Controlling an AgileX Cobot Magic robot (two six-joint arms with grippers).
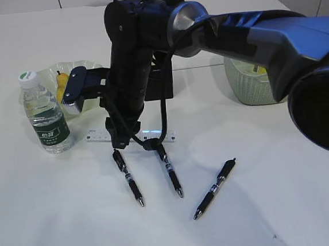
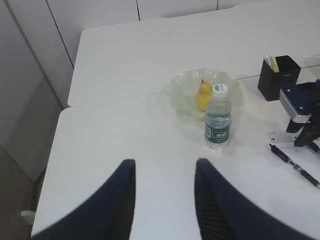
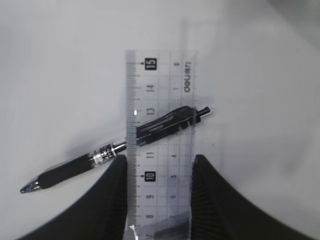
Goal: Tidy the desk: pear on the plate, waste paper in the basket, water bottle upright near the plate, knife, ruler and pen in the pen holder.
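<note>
Right gripper (image 3: pixel 159 200) jaws closed on short clear plastic ruler (image 3: pixel 160 130), already pinched. Ruler held above white desk (image 3: pixel 60 75), black pen (image 3: pixel 115 150) crossing it toward 8 o'clock. Ruler likely light, stiff, slippery; keep long edges pinched.

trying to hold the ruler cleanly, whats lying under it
In the right wrist view, a black pen lies crosswise under the clear ruler, its clip end visible through the plastic. The ruler's near end runs between the right gripper fingers, out of frame.
</note>
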